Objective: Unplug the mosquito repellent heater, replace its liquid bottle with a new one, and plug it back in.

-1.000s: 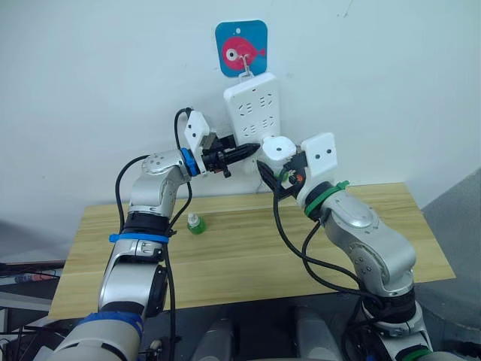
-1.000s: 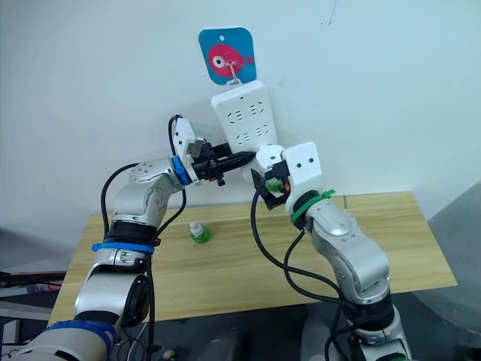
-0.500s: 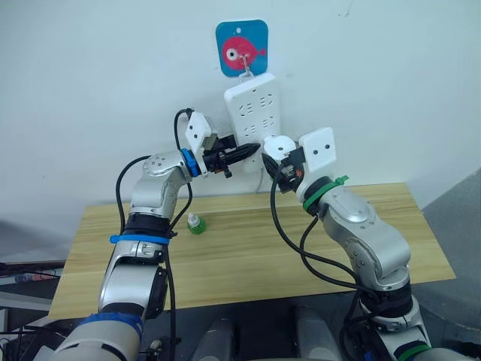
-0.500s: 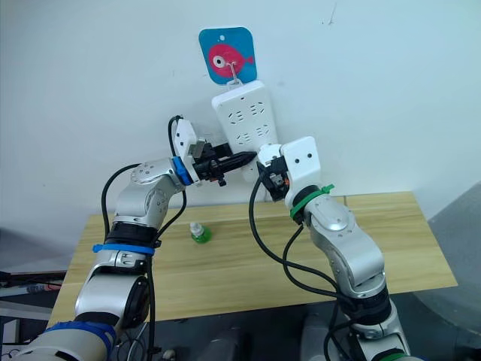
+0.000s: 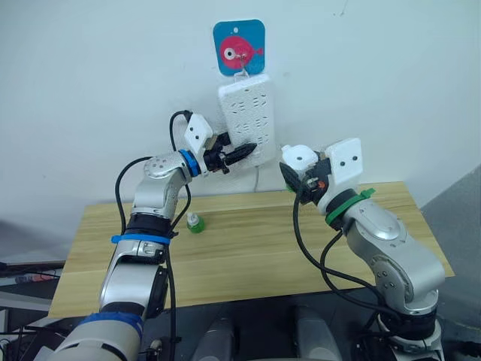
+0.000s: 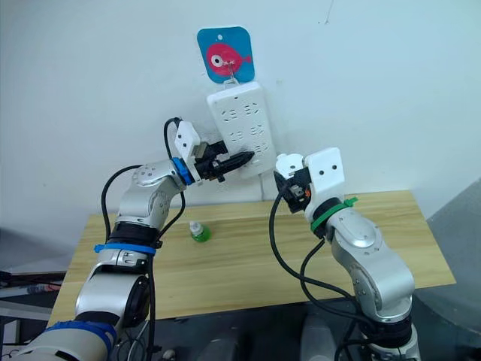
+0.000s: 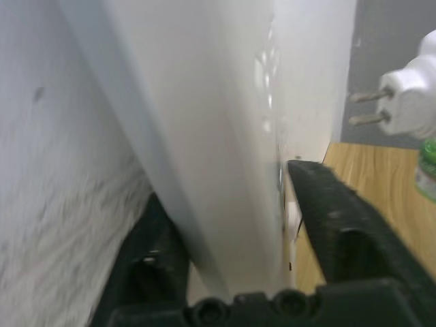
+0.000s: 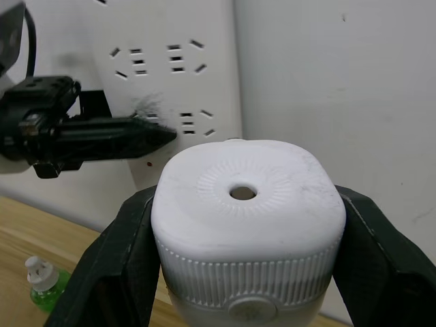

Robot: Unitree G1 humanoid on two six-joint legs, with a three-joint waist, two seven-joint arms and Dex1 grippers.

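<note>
Right gripper (image 8: 242, 272) clamped on the white mosquito repellent heater (image 8: 246, 204), held clear of the wall beside the tilted power strip (image 5: 245, 120), left gripper (image 7: 238, 252) pinching the strip's lower edge, small green liquid bottle (image 5: 195, 223) standing on the wooden table (image 5: 248, 256), fish-print hook plate (image 5: 240, 47) above

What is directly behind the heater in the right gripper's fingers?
Behind the mosquito repellent heater are the white wall and the power strip. The heater's bottle side is hidden.
</note>
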